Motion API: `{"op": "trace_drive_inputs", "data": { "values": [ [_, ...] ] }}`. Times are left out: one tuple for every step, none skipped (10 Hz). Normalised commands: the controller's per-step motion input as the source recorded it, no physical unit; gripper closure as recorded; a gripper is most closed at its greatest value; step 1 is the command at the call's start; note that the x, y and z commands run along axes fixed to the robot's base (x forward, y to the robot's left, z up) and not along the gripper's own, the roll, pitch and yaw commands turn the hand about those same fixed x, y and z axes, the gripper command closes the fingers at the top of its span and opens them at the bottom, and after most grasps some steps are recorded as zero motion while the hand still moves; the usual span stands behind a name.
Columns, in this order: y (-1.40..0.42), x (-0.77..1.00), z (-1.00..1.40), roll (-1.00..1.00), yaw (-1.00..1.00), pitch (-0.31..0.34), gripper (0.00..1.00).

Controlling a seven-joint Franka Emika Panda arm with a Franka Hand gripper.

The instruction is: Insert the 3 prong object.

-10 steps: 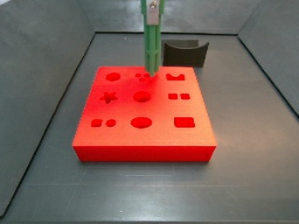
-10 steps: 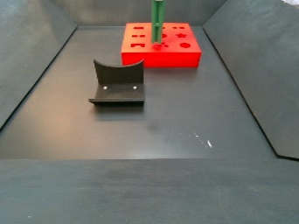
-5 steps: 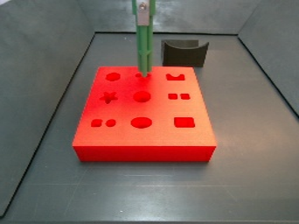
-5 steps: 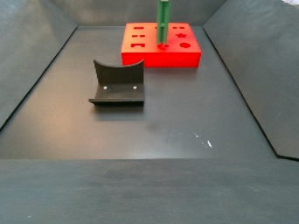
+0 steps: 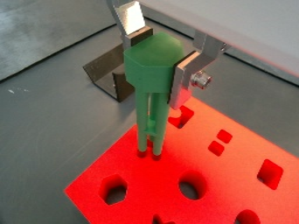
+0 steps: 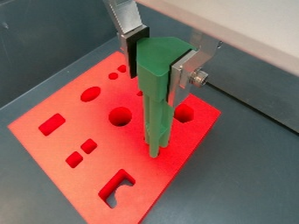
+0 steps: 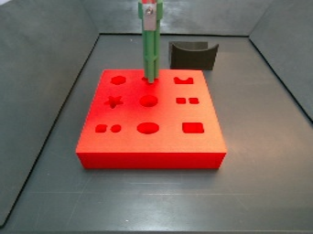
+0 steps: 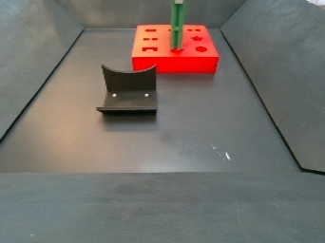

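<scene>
My gripper (image 5: 162,54) is shut on the head of the 3 prong object (image 5: 152,96), a long green piece hanging upright with its rods pointing down. It also shows in the wrist view from the opposite side (image 6: 158,96), where the gripper (image 6: 160,58) clamps it between silver fingers (image 6: 187,72). The rod tips sit just over the top face of the red block (image 5: 140,179), near the holes in its back row. In both side views the green piece (image 7: 149,50) (image 8: 178,21) stands vertical over the red block (image 7: 153,137) (image 8: 176,57). Whether the tips touch the block I cannot tell.
A dark grey curved block (image 7: 193,55) stands on the floor behind the red block, also seen in a side view (image 8: 127,90) and in a wrist view (image 5: 107,72). Grey walls enclose the dark floor (image 8: 165,142).
The gripper with the green piece has shifted slightly sideways over the middle of the red block's back row, and now holds nearly still.
</scene>
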Motion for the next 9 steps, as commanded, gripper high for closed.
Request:
{"op": "trace_drive_inputs", "data": {
  "values": [
    [-0.11,0.0,-0.08,-0.06,0.15,-0.084,1.0],
    [0.0,0.07,-0.19,-0.1,0.22,-0.106,1.0],
    [0.0,0.06,-0.25,-0.1,0.29,-0.109,1.0],
    [0.0,0.0,-0.25,-0.08,0.23,-0.12,1.0],
    [0.08,0.0,-0.26,-0.08,0.22,-0.133,1.0],
    [0.0,-0.03,-0.19,-0.06,0.2,-0.13,1.0],
    [0.0,-0.05,-0.11,-0.01,0.01,-0.091,1.0],
    [0.0,-0.03,-0.05,0.0,0.0,-0.043,1.0],
    [0.0,-0.11,-0.03,0.0,0.0,-0.047,1.0]
  ]
}}
